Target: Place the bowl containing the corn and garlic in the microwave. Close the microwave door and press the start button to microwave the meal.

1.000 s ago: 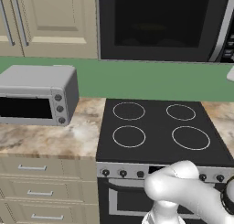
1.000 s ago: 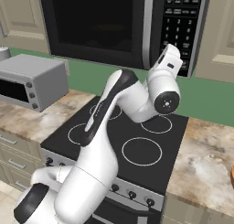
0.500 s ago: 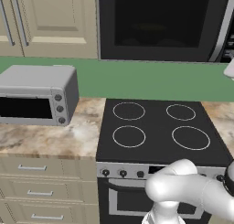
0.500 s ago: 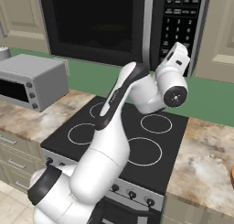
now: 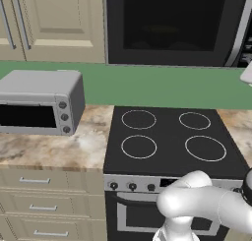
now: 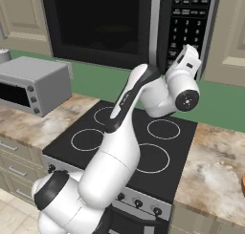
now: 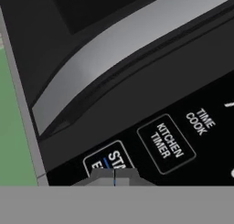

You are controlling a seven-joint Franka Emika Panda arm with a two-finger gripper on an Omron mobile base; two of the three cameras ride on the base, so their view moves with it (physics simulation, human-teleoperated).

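The microwave (image 6: 110,23) hangs above the stove, and its door (image 5: 172,23) is closed flat against the frame. The door's long bar handle (image 6: 155,27) runs beside the black keypad strip (image 6: 191,18). My gripper (image 6: 187,56) is raised to the lower end of that keypad. In the hand view its fingertips (image 7: 114,175) are shut together with nothing between them, right at the START button (image 7: 109,161), beside KITCHEN TIMER (image 7: 167,143). The bowl, corn and garlic are hidden behind the dark window; only a dim shape (image 5: 160,32) shows there.
A grey toaster oven (image 5: 39,102) stands on the marble counter (image 5: 74,146) to the left. The black four-ring stove (image 5: 172,141) lies directly below my arm. A green backsplash (image 5: 162,87) runs under the microwave. Something orange (image 6: 243,183) peeks in at the right edge.
The hand has moved a little up and right, closer to the keypad's lower end, and the forearm has swung with it. The door stays closed and the fingers stay shut.
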